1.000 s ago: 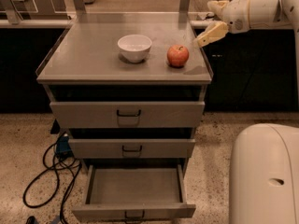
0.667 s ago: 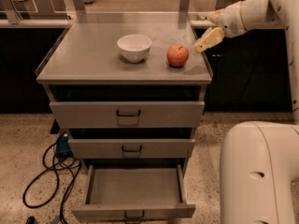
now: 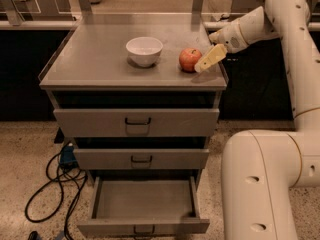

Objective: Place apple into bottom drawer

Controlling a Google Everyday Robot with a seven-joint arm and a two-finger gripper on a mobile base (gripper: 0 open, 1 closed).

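Observation:
The red apple [image 3: 189, 59] sits on the grey cabinet top [image 3: 95, 64], right of centre and near the front edge. My gripper [image 3: 204, 64] is just right of the apple, low over the top and at the apple's side; I cannot tell whether it touches it. The bottom drawer [image 3: 145, 200] is pulled out at floor level, its flat grey inside showing nothing in it. The arm [image 3: 280, 19] comes in from the upper right.
A white bowl [image 3: 144, 50] stands left of the apple. The top drawer [image 3: 136, 122] and middle drawer [image 3: 141, 158] are shut. Black cables [image 3: 52, 184] lie on the floor at the left. The robot's white body [image 3: 260, 184] fills the lower right.
My gripper has moved down and left, from behind and right of the apple to right beside it. The apple and bowl have not moved.

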